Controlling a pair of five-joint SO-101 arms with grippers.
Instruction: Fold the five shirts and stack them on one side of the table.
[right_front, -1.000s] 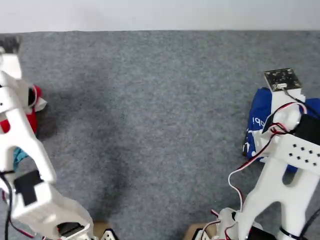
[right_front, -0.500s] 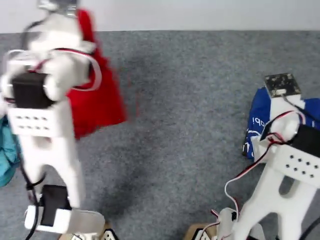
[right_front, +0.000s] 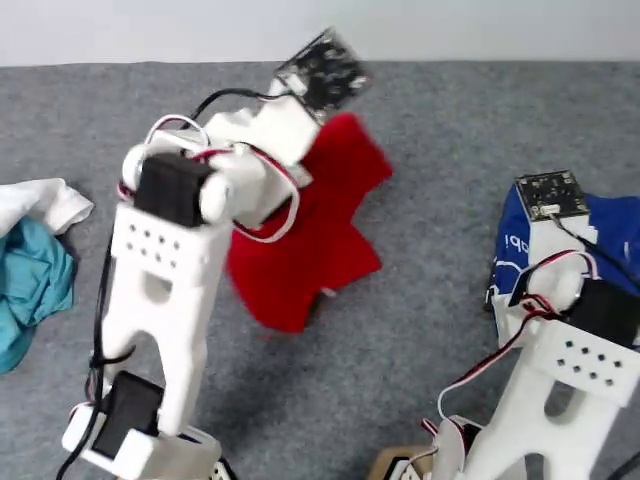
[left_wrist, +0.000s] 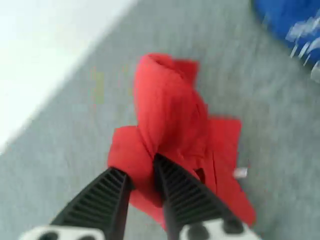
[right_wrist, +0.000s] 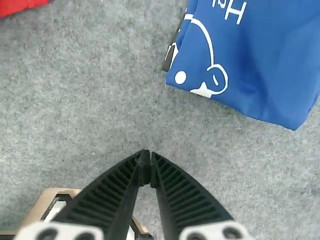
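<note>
Since my left arm (right_front: 160, 290) swung out over the table, red shirt (right_front: 320, 240): ended up mid-table on the grey mat (right_front: 450, 120), between the teal shirt (right_front: 35, 285) and the blue shirt (right_front: 510, 210), well apart from the blue shirt. A second earlier only a red scrap showed at the edge farthest from the blue shirt.
left gripper (left_wrist: 141, 170): was clamped on a bunched fold of the red shirt, cloth pinched between the fingers, the rest of it trailing onto the mat toward the blue shirt.
left arm path: low at the far edge a second earlier, raised with the shirt hanging half a second earlier, then stretched toward the blue shirt's side.
right gripper (right_wrist: 145, 161): fingers were pressed together on nothing, over bare mat just beside the blue shirt.
right arm (right_front: 570, 350): hardly shifted, partly covered the blue shirt in the high view.
blue shirt: lay flat, print up, looked folded. Same spot as before.
teal shirt, white shirt (right_front: 35, 200): crumpled, touching each other, at the edge farthest from the blue shirt, uncovered once my left arm left.
meaning for task: my read is the red shirt was brought to the work area but was still crumpled. Spreading and folding weren't begun. The blue shirt was probably the stack's start. Fifth shirt: couldn't tell.
</note>
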